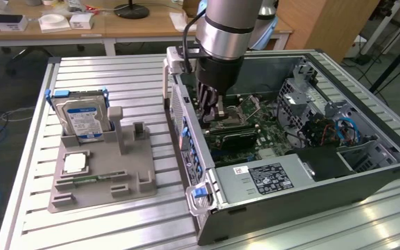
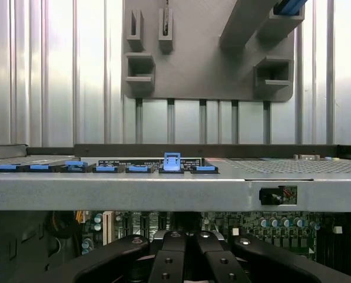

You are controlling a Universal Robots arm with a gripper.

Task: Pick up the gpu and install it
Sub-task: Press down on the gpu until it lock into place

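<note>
Exterior view: the gripper (image 1: 212, 110) reaches into the open computer case (image 1: 339, 179) near its rear wall, jaws closed above the motherboard. The grey holder tray (image 1: 99, 182) carries 1 hard drive (image 1: 83, 117).

Wrist view: the closed fingers (image 2: 175, 259) sit inside the case below a row of blue slot clips (image 2: 105, 168).

Exterior view: high, angled down on case (image 1: 304, 156) and holder (image 1: 102, 177). Wrist view: close, looking down from above case; both shared by the 2 views.

black gripper (image 1: 212, 115) | green motherboard (image 1: 259, 130) | grey holder (image 1: 102, 174) | blue clips (image 2: 105, 168)
</note>
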